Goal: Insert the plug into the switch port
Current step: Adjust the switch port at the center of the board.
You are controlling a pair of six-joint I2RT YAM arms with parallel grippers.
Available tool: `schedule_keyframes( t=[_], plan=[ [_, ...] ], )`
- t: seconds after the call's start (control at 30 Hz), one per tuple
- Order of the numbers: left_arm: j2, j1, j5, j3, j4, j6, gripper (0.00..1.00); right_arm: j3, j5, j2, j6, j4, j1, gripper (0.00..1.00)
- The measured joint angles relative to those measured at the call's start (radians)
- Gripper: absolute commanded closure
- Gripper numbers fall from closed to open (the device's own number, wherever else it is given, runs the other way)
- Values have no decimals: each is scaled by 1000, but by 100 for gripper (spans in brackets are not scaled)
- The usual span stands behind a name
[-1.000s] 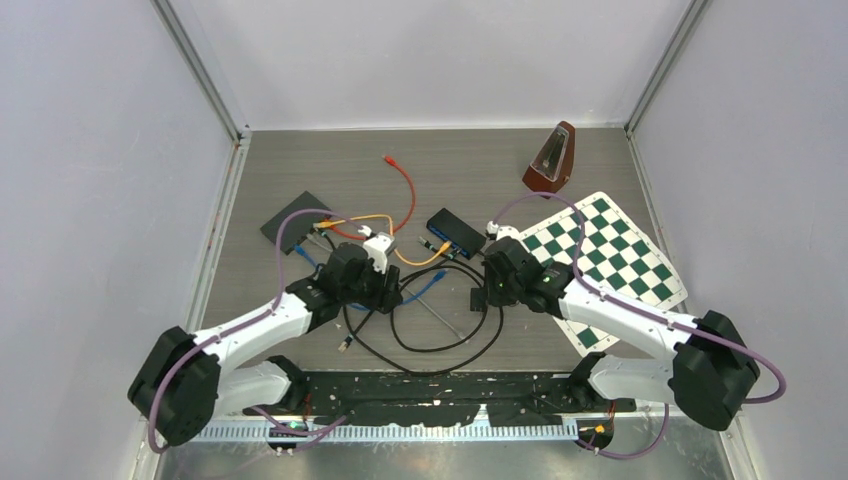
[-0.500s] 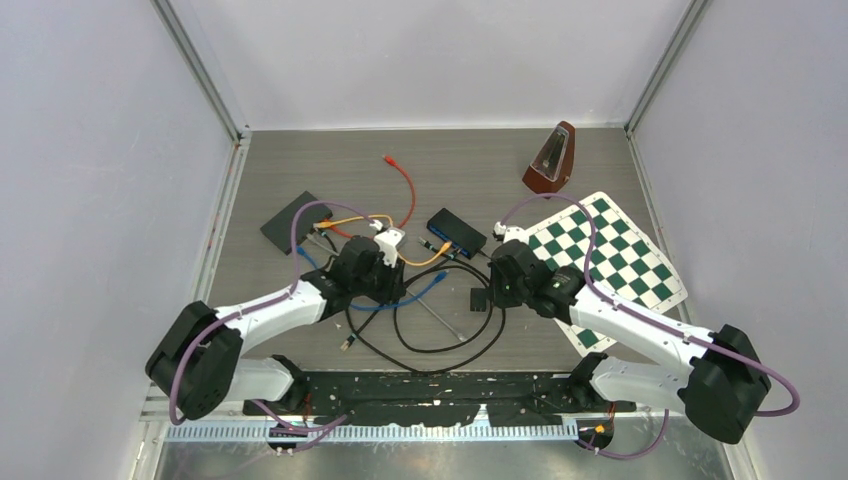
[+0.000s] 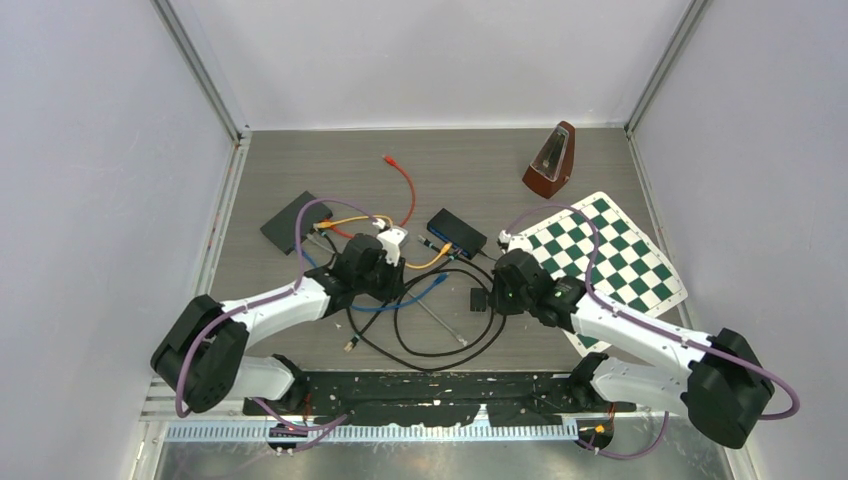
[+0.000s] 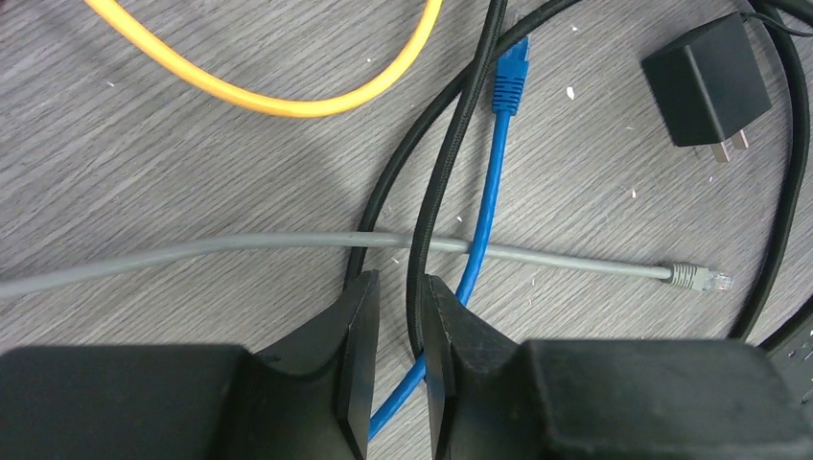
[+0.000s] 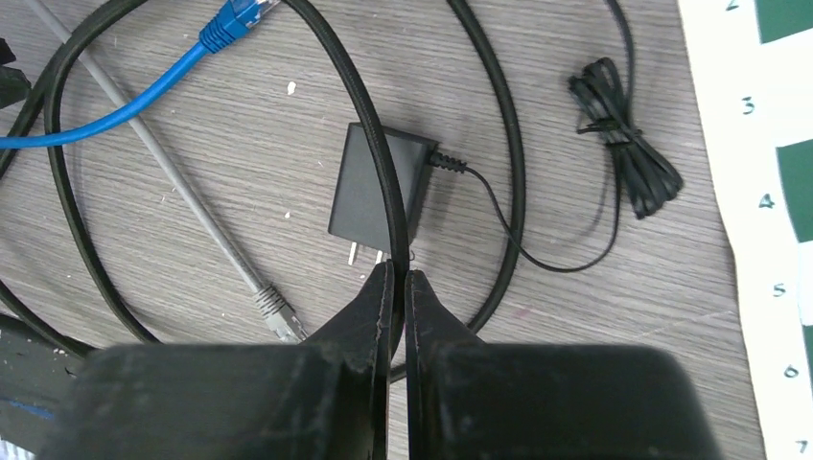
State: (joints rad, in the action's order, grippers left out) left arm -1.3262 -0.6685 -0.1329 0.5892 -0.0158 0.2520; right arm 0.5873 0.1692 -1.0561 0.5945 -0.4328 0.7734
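Where the switch sits, top view: I see the dark switch (image 3: 456,231) lying flat on the table (image 3: 480,165), back of centre, with an orange cable (image 3: 422,263) curling up close to it.
Blue plug, top view: the blue plug (image 3: 440,277) lies loose on the table, near the switch but apart from it.
Left claw, left wrist view: the left gripper (image 4: 401,280) stands at a slim gap. A braided black cable (image 4: 449,144) runs between the fingers (image 4: 355,345), not visibly squeezed.
Plug look, left wrist view: bright blue boot, tip pointing away, just beyond my claw.
Right claw, right wrist view: the right gripper (image 5: 395,268) is pressed together, its tips at the prongs of a black power adapter (image 5: 379,187).
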Motion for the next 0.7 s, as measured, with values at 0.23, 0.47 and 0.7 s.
schedule_keyframes(
  t=[0.23,0.47,0.7],
  plan=[
    [89,0,45,0,-45,5,59,-3,-83,-143,-25,101,19,83],
    [283,0,216,38,-164,5,49,90,-47,-184,-77,61,34,44],
    [495,0,457,98,-295,-5,1,153,21,-180,-175,41,-18,49]
  ],
)
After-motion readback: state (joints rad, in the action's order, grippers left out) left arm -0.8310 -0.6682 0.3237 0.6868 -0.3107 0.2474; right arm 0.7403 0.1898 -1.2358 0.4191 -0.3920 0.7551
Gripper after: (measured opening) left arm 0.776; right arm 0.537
